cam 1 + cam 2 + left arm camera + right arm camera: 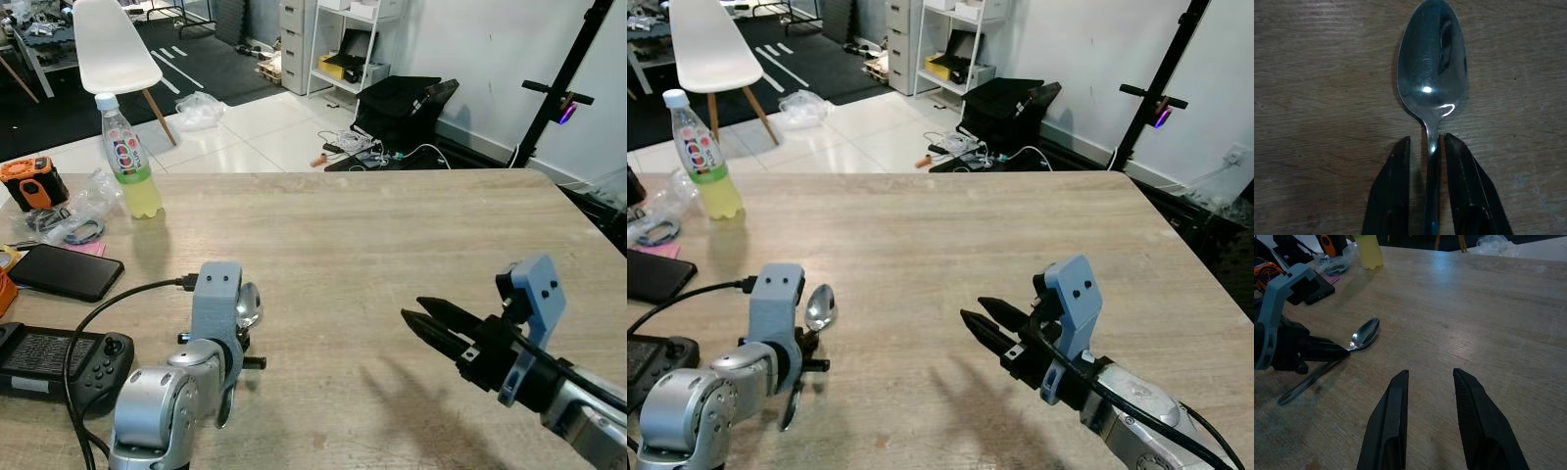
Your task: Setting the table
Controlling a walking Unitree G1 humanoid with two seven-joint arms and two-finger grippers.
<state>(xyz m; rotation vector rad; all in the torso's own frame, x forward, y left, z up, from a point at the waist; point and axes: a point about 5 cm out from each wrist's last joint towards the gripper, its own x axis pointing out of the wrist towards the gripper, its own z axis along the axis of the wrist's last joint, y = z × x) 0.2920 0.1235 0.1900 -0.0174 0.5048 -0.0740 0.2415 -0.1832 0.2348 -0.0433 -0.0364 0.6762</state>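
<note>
Left eye view – table: pale wood-grain table (392, 235), long edge facing the robot.
Left eye view – spoon: shiny silver metal spoon (249, 305), bowl just showing past the left gripper's grey-blue wrist block, lying on the table.
Left eye view – left gripper: fingers were hidden behind the silver arm and block; grip could not be judged here.
Left eye view – right gripper (413, 318): black fingers pointed toward the robot's left, low over bare table, well apart from the spoon.
Left eye view – bottle: clear plastic bottle of yellow drink (128, 162), white cap, upright near the far left edge; its round red-and-blue label was too small to read.
Left eye view – other items: black smartphone (66, 271) flat near the left edge; black handheld controller (59, 357) beside the left arm, cable running from the left gripper's block; white moulded chair (112, 43) on the floor beyond the table.

Right eye view – spoon: bowl lay just beyond the left gripper's block, handle running back under it.
Right eye view – right gripper: held nothing, touched nothing.

Left wrist view – left gripper (1427, 144): the two black fingers sat either side of the spoon's neck, just below the bowl, with thin gaps on both sides; parted slightly, not clamped.
Left wrist view – spoon: bowl up, flat on the wood.

Right wrist view – right gripper: fingers spread with bare table between them, empty.
Right wrist view – spoon: lay ahead and to one side, the left gripper's tips at its neck.
</note>
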